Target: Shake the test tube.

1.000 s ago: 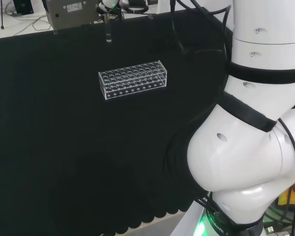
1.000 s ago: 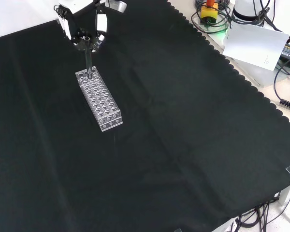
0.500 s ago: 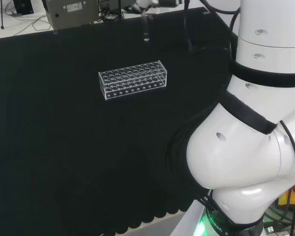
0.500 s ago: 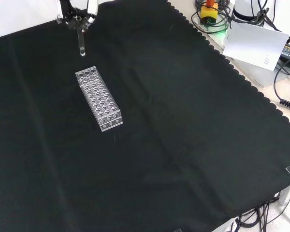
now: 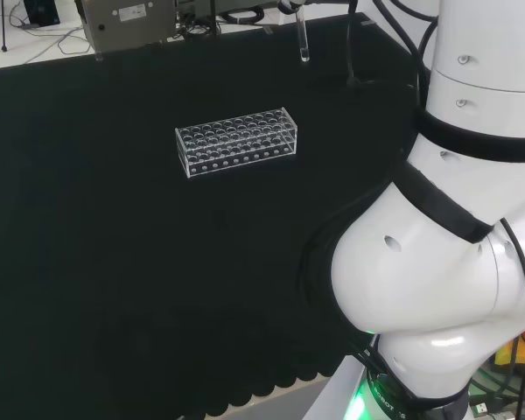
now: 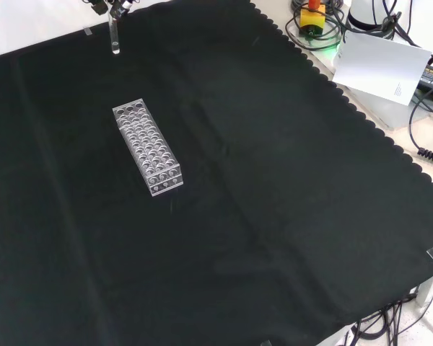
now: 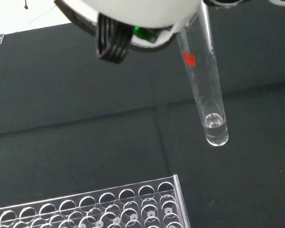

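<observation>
Caught the black and white robot hand (image 6: 117,6) right at the top edge of the front view, clamped on the upper end of a clear glass test tube (image 6: 115,37). Could only make out the dark fingertips (image 6: 99,6) there, closed in around the tube's top, so can't say much more about the grip than that.

Hung straight down from the hand, rounded end lowest, up in the air and touching nothing else. Looked close to upright in the head view (image 5: 304,39) and a bit tilted in the wrist view (image 7: 204,80). Had a small red mark on the glass near the hand, and what looked like a little clear liquid sitting in the rounded bottom.

Sat well below the hand and off to one side: a clear plastic rectangular test tube rack (image 6: 148,146) full of round holes, flat on the black cloth (image 6: 274,202). Was nowhere near touching the tube, with a clear gap of bare cloth between the tube's tip and the nearest end of the rack (image 5: 236,142). Showed up in the wrist view too, as one end of the rack (image 7: 109,209) lower than the tube and apart from it. Couldn't spot any tubes standing in those holes.

Also got a blurred white part of the hand (image 7: 142,12) in the wrist view, with a bundle of black cables (image 7: 109,40) right under it, just beside where the tube's upper end disappeared.
</observation>
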You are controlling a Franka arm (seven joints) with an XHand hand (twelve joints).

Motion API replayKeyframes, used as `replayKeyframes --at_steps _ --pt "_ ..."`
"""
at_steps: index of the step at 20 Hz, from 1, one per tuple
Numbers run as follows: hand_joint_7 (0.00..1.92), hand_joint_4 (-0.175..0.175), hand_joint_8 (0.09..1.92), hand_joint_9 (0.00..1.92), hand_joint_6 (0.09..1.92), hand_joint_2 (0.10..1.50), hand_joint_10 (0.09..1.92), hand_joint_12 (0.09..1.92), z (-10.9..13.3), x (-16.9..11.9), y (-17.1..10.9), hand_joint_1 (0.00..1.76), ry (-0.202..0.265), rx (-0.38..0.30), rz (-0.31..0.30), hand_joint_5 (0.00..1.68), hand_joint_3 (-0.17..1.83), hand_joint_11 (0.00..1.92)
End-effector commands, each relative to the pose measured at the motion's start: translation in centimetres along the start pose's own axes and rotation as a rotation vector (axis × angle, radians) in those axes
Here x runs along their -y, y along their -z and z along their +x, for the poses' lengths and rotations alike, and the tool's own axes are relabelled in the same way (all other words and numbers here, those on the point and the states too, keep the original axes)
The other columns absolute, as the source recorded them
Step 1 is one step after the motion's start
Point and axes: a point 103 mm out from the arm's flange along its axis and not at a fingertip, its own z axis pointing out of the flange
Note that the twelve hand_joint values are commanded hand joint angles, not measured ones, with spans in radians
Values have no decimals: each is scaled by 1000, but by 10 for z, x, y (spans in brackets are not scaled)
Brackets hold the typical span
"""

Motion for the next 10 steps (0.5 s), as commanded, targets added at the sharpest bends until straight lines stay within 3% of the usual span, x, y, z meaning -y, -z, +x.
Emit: replayKeyframes --at_steps 1,10 --pt "1725 -175 505 1653 547 647 660 867 16 -1 -6 1233 32 -26 7 1331 644 1438" --pt "1725 -175 504 1652 547 647 661 868 90 -8 -23 1233 168 -89 35 1331 644 1438"
